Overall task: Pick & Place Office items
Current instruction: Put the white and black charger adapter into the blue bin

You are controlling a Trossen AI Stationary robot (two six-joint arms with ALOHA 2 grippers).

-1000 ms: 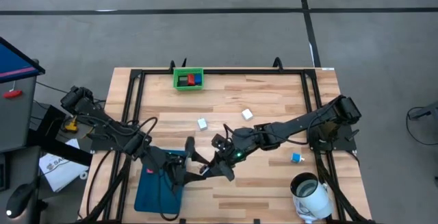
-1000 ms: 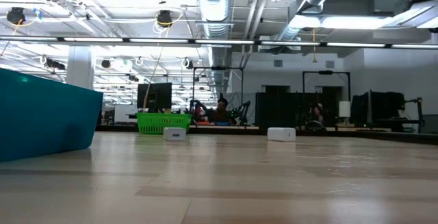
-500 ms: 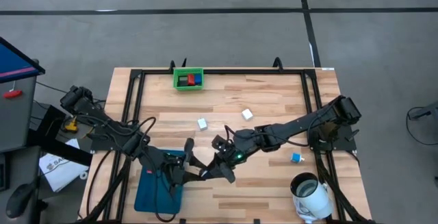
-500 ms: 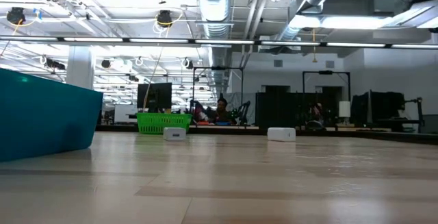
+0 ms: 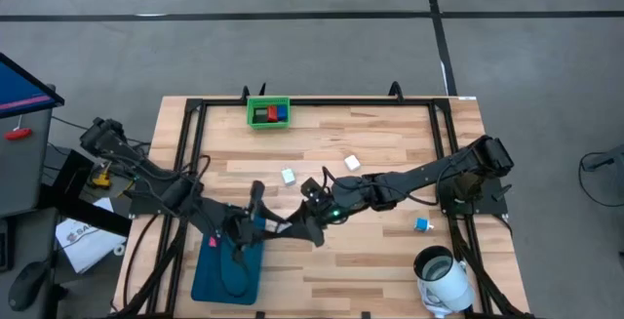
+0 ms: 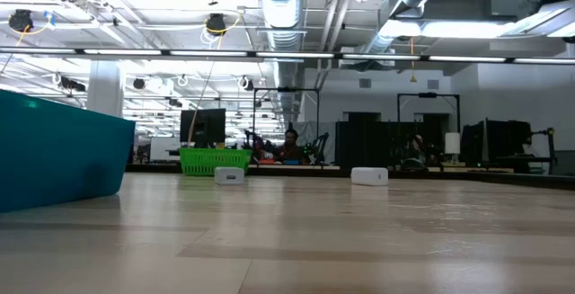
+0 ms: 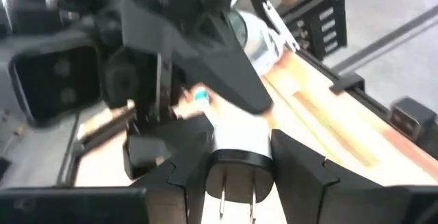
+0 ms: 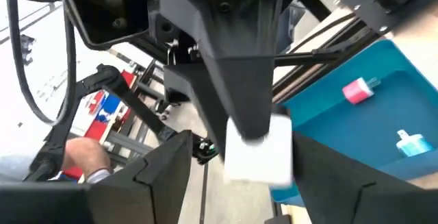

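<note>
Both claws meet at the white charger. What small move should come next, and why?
Probably the right claw should draw straight back. Its fingers stand apart on either side of the white charger, while the left claw is closed on it, near the teal tray. Backing off would leave the left arm free to carry the charger to the tray.

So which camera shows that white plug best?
The left wrist view: the plug fills the middle, both metal prongs showing, gripped in the left pincer. The right wrist view shows it only as a plain white block. In the high view it is lost among the arms; the low view misses it.
</note>
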